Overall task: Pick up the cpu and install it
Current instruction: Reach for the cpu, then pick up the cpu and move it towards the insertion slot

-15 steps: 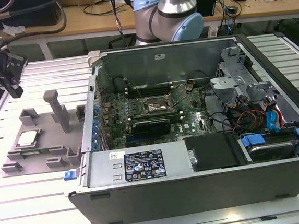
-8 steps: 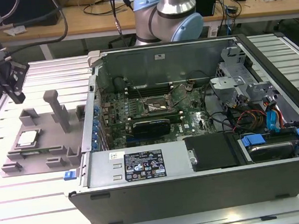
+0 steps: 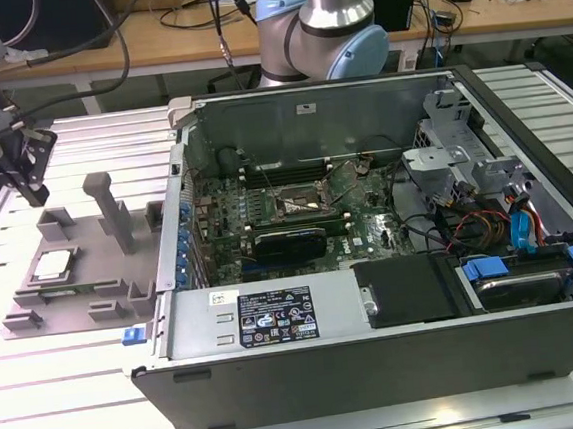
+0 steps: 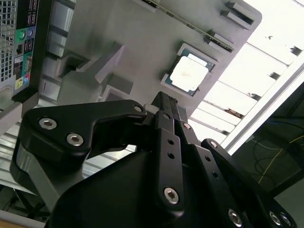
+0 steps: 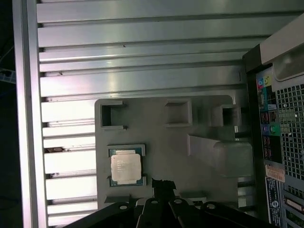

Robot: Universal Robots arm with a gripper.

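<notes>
Grey tray [image 5: 166, 152] holds cpu [image 5: 126, 165], apart from claw [image 5: 163, 184].

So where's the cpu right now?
At the exterior view's left, the cpu lies in the grey tray, beside the open computer case.

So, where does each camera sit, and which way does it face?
Exterior view: off the arm, looking down at a slant into the open computer case and the grey tray; the arm and hand show.
First wrist view: on the wrist, looking nearly straight down on the tray and cpu; the hand's tip shows.
Second wrist view: on the wrist, looking along the hand, slanted toward the tray.
Shared: all three show the cpu lying in the tray.
</notes>
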